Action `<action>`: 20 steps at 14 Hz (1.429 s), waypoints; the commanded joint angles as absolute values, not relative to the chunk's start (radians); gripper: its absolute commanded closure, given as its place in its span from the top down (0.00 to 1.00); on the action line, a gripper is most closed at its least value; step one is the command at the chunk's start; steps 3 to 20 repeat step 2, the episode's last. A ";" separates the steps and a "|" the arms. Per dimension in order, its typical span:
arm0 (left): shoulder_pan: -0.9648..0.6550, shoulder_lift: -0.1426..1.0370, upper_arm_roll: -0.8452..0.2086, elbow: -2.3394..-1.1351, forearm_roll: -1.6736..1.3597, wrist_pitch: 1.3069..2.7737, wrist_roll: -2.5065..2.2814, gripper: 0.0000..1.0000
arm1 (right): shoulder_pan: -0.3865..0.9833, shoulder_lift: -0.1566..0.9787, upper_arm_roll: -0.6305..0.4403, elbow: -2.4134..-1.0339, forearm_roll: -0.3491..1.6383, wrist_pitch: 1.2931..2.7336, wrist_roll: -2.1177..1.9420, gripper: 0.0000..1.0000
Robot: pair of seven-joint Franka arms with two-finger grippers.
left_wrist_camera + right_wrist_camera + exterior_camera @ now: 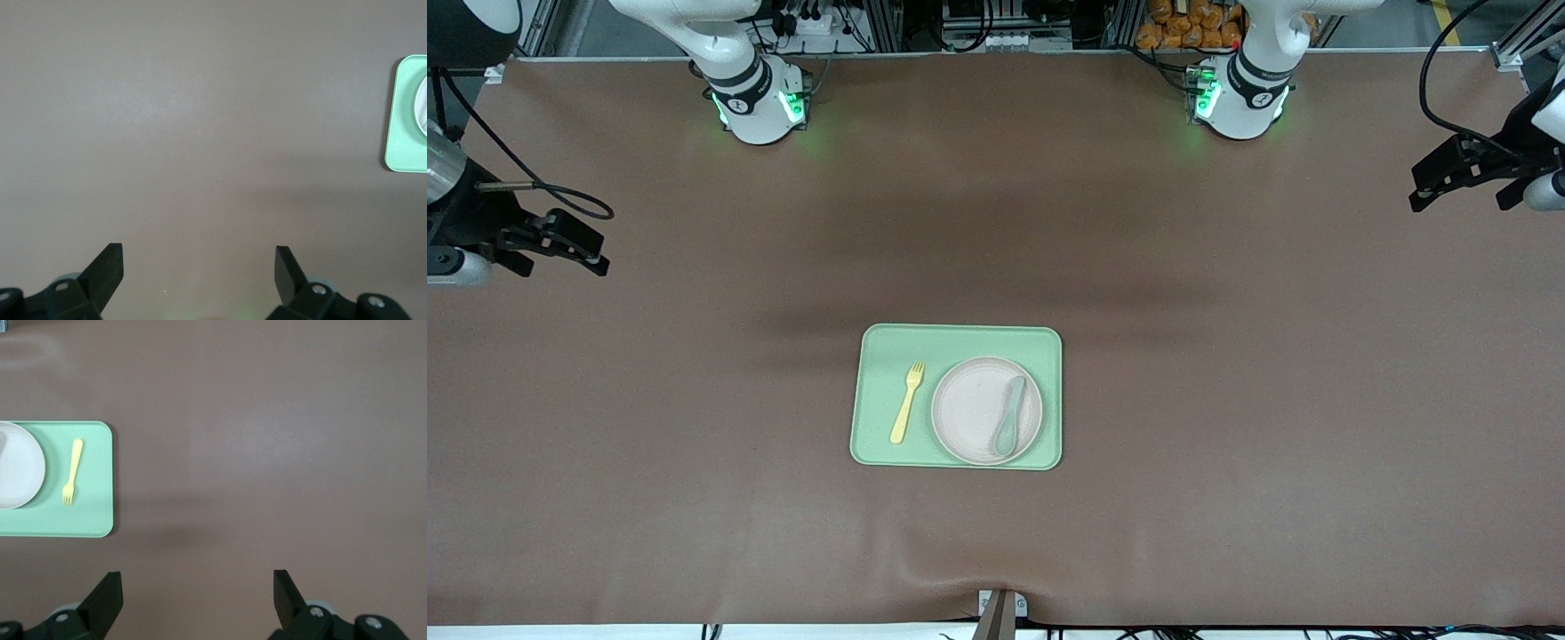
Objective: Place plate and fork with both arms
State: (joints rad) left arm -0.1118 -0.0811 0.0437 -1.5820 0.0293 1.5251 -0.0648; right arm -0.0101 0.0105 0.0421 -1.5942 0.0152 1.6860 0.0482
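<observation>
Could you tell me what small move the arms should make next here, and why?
Probably the right gripper should move in over the small pale-yellow plastic fork. Both it and the left gripper hang open over bare table at their own ends, while the fork and the round off-white plate, carrying a grey-green spoon, lie untouched on the rectangular light-green tray.

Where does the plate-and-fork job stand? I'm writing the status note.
Nothing looks started: plate and fork lie on the green tray, a spoon on the plate. Left gripper and right gripper wait open and empty at the table's ends. Both pickups remain.
</observation>
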 commanded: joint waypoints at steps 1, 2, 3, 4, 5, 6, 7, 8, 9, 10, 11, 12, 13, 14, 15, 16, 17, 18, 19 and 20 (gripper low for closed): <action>-0.106 -0.087 0.041 -1.572 0.012 1.506 -0.043 1.00 | -0.011 0.055 0.046 -1.488 -0.012 1.625 0.040 1.00; -0.106 -0.087 0.041 -1.571 0.012 1.506 -0.043 1.00 | -0.014 0.054 0.046 -1.482 -0.017 1.623 0.038 1.00; -0.106 -0.087 0.041 -1.571 0.012 1.506 -0.043 1.00 | -0.014 0.054 0.046 -1.482 -0.017 1.623 0.038 1.00; -0.106 -0.087 0.041 -1.571 0.012 1.506 -0.043 1.00 | -0.014 0.054 0.046 -1.482 -0.017 1.623 0.038 1.00; -0.106 -0.087 0.041 -1.571 0.012 1.506 -0.043 1.00 | -0.014 0.054 0.046 -1.482 -0.017 1.623 0.038 1.00; -0.106 -0.087 0.041 -1.571 0.012 1.506 -0.043 1.00 | -0.014 0.054 0.046 -1.482 -0.017 1.623 0.038 1.00; -0.106 -0.087 0.041 -1.571 0.012 1.506 -0.043 1.00 | -0.014 0.054 0.046 -1.482 -0.017 1.623 0.038 1.00; -0.106 -0.087 0.041 -1.571 0.012 1.506 -0.043 1.00 | -0.014 0.054 0.046 -1.482 -0.017 1.623 0.038 1.00; -0.106 -0.087 0.041 -1.571 0.012 1.506 -0.043 1.00 | -0.014 0.054 0.046 -1.482 -0.017 1.623 0.038 1.00; -0.106 -0.087 0.041 -1.571 0.012 1.506 -0.043 1.00 | -0.014 0.054 0.046 -1.482 -0.017 1.623 0.038 1.00; -0.106 -0.087 0.041 -1.571 0.012 1.506 -0.043 1.00 | -0.014 0.054 0.046 -1.482 -0.017 1.623 0.038 1.00; -0.106 -0.087 0.041 -1.571 0.012 1.506 -0.043 1.00 | -0.014 0.054 0.046 -1.482 -0.017 1.623 0.038 1.00; -0.106 -0.087 0.041 -1.571 0.012 1.506 -0.043 1.00 | -0.014 0.054 0.046 -1.482 -0.017 1.623 0.038 1.00; -0.106 -0.087 0.041 -1.571 0.012 1.506 -0.043 1.00 | -0.014 0.054 0.046 -1.482 -0.017 1.623 0.038 1.00; -0.106 -0.087 0.041 -1.571 0.012 1.506 -0.043 1.00 | -0.014 0.054 0.046 -1.482 -0.017 1.623 0.038 1.00; -0.106 -0.087 0.041 -1.571 0.012 1.506 -0.043 1.00 | -0.014 0.054 0.046 -1.482 -0.017 1.623 0.038 1.00; -0.106 -0.087 0.041 -1.571 0.012 1.506 -0.043 1.00 | -0.014 0.054 0.046 -1.482 -0.017 1.623 0.038 1.00; -0.106 -0.087 0.041 -1.571 0.012 1.506 -0.043 1.00 | -0.014 0.054 0.046 -1.482 -0.017 1.623 0.038 1.00; -0.106 -0.087 0.041 -1.571 0.012 1.506 -0.043 1.00 | -0.014 0.054 0.046 -1.482 -0.017 1.623 0.038 1.00; -0.106 -0.087 0.041 -1.571 0.012 1.506 -0.043 1.00 | -0.014 0.054 0.046 -1.482 -0.017 1.623 0.038 1.00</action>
